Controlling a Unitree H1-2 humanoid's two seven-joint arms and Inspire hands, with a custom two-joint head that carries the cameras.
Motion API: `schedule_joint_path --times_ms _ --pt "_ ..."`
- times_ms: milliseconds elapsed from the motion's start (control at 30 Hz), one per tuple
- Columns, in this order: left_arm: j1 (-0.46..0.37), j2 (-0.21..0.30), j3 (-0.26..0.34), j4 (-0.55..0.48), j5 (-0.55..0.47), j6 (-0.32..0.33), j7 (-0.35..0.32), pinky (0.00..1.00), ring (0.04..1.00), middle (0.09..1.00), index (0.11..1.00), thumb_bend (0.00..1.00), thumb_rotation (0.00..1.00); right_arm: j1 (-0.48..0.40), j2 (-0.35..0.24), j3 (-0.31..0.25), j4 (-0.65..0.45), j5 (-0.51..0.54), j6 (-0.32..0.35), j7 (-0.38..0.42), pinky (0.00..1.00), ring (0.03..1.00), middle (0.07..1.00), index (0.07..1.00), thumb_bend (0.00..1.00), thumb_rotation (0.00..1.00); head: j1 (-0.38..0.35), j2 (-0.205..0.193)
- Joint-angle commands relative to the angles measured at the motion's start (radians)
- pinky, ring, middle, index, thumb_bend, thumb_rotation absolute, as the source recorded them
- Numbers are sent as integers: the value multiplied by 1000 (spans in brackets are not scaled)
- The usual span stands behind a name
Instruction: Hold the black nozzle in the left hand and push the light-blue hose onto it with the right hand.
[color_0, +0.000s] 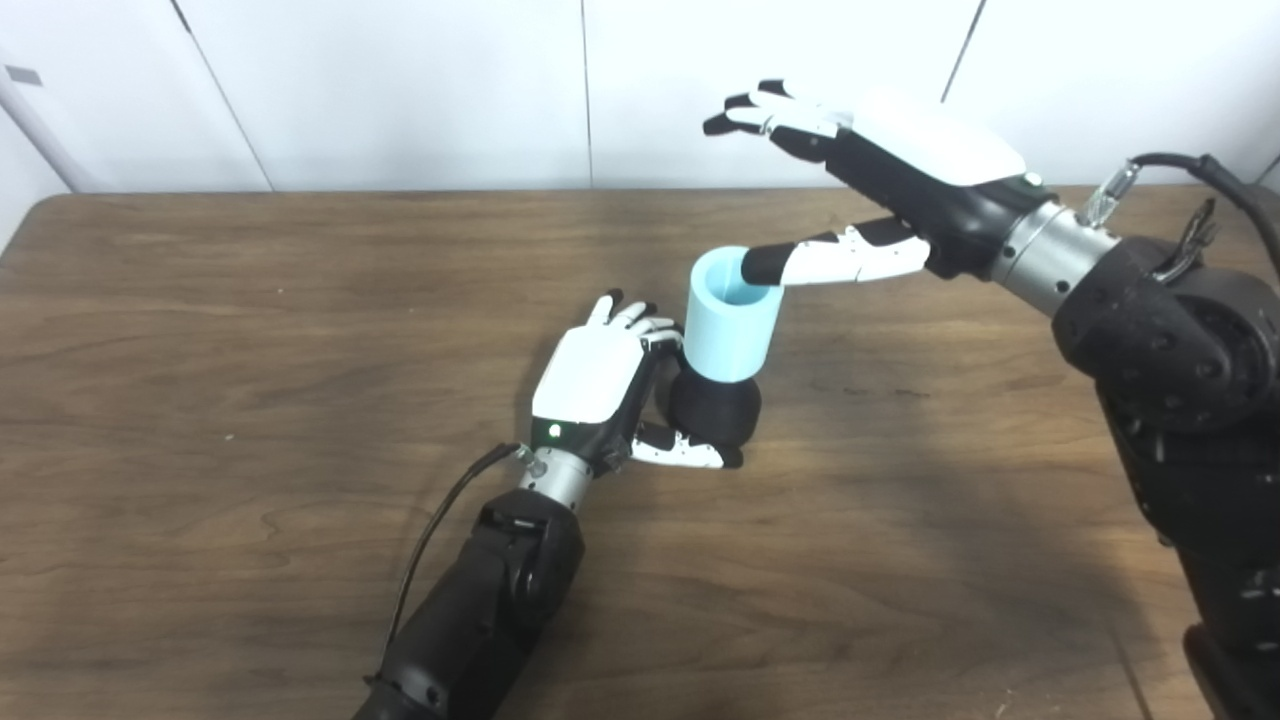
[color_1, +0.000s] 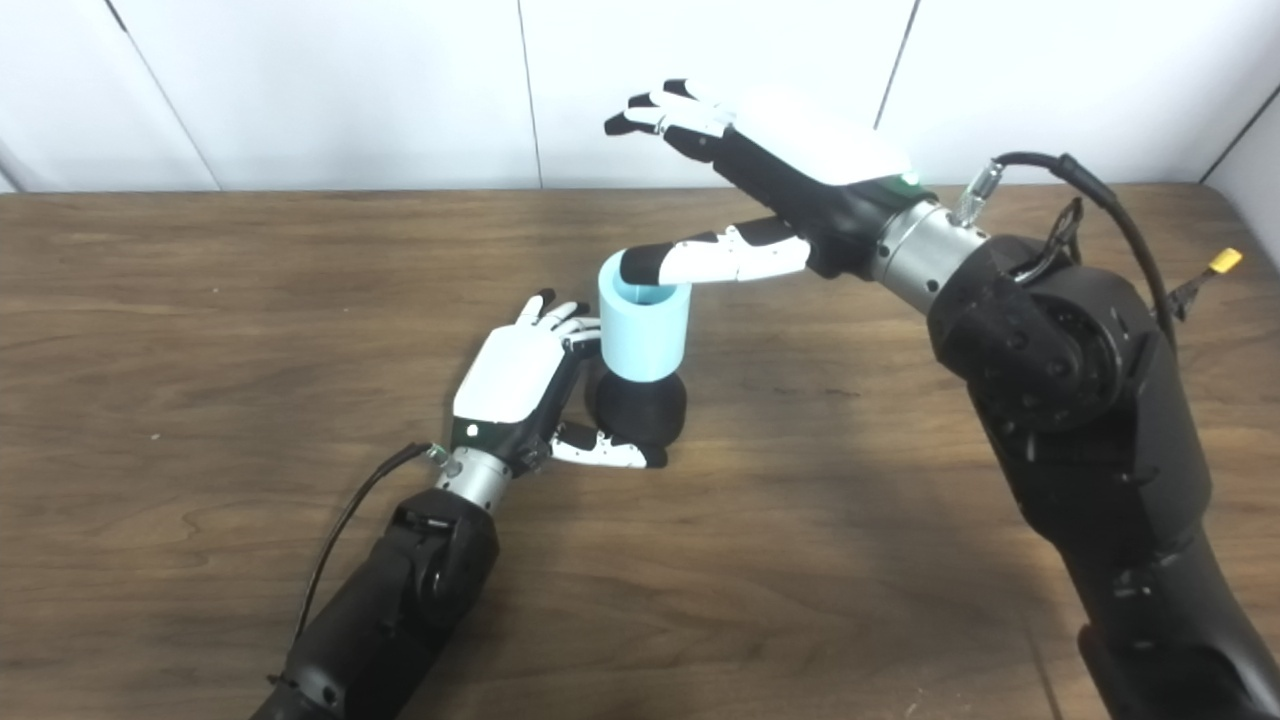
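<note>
Left eye view: on the brown wood-grain table (color_0: 250, 330), the left hand (color_0: 600, 385) grips the rounded black nozzle (color_0: 715, 408), which stands on the tabletop near the middle. Its fingers curl around the far side of the nozzle and its thumb wraps the near side at the base, so the hand is closed on it. The short light-blue cylindrical hose (color_0: 730, 315) sits upright on top of the nozzle, its open mouth facing up and tilted slightly to the right. The right hand (color_0: 900, 170) hangs above and to the right of the hose with its fingers spread wide and stretched out toward the white wall panels (color_0: 400, 90), holding nothing. Only its thumb tip lies across the hose's upper rim.

Right eye view: the same arrangement appears shifted left. The left hand (color_1: 520, 385) clasps the black nozzle (color_1: 640, 410), with the light-blue hose (color_1: 645, 330) seated on it. The right hand (color_1: 790, 165) is splayed open, thumb resting at the rim of the hose. A small yellow tag (color_1: 1225, 262) shows near the table's right edge, behind the right arm.
</note>
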Motion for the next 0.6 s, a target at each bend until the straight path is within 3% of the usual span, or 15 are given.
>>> schedule_joint_path --times_ms 0,167,333,567 --pt "26 6 -13 49 13 7 8 1000 916 794 481 525 50 -24 -17 -1 -36 -13 -3 -7 908 1000 957 910 699 1000 1 1" --pt "32 -2 -19 31 22 38 -14 1000 910 786 481 525 49 -14 -17 34 -28 -40 -17 6 995 1000 959 920 703 1000 0 0" --pt "33 -2 -27 10 29 65 -60 1000 909 785 481 525 50 9 -13 72 -23 -62 -37 13 1000 1000 978 945 714 1000 6 7" --pt "26 5 -46 6 41 87 -72 1000 891 780 481 525 53 63 -14 104 -35 -85 -81 2 1000 1000 990 958 705 1000 9 2"
